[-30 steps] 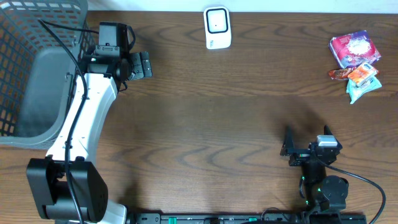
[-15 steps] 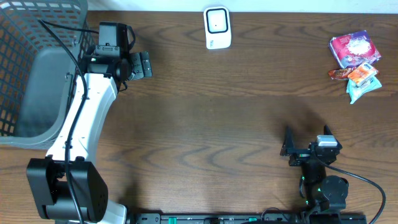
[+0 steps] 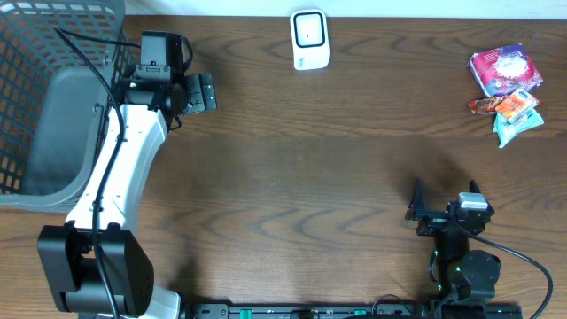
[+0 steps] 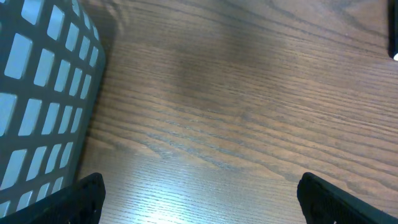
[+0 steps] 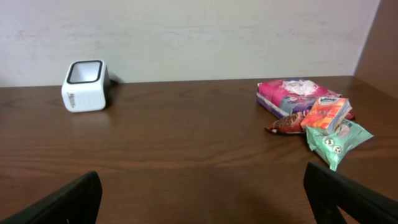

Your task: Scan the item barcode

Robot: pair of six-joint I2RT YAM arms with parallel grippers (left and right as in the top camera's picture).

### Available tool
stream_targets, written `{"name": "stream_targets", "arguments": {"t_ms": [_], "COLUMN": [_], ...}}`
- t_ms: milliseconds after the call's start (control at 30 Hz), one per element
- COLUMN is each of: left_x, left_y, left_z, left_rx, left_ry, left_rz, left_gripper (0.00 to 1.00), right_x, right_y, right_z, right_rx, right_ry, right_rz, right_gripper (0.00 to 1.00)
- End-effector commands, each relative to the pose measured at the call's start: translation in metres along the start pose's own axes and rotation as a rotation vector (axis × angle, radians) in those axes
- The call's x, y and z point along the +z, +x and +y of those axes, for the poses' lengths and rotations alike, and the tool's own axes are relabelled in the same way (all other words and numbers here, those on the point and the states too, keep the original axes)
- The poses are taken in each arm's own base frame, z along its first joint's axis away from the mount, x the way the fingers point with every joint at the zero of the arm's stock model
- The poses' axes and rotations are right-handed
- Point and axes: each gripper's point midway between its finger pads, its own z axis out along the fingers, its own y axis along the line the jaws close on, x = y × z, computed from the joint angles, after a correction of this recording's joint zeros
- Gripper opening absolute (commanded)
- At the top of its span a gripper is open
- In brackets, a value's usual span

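desk (image 3: 310,177) | basket (image 3: 44,97) at left edge, likely for scanned goods | snack packets (image 3: 505,84) heaped far right, nearest right arm | scanner (image 3: 309,39) far centre, window up | left pincer (image 3: 211,92) released beside basket | right pincer (image 3: 445,188) released, empty, facing packets

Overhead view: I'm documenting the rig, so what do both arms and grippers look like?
The left arm has a long white shell between black joints and base, with a black cable along it; the left gripper is black. The right arm is black, with a grey block behind the black right gripper, green lights low down and a looping black cable.
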Motion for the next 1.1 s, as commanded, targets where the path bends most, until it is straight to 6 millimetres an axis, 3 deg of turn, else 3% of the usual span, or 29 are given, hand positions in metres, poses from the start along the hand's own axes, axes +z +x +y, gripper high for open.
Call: {"name": "stream_targets", "arguments": {"t_ms": [0, 1067], "left_x": [0.003, 0.003], "left_y": [0.002, 0.002], "left_z": [0.004, 0.004], "left_rx": [0.006, 0.006], "left_ry": [-0.014, -0.014], "left_rz": [0.010, 0.010], "left_gripper": [0.98, 0.98], "right_x": [0.000, 0.000], "right_y": [0.001, 0.002], "right_z": [0.000, 0.010], "right_rx": [0.008, -0.014], "right_ry": [-0.003, -0.042], "right_rz": [0.002, 0.002], "right_gripper": [0.99, 0.99]}}
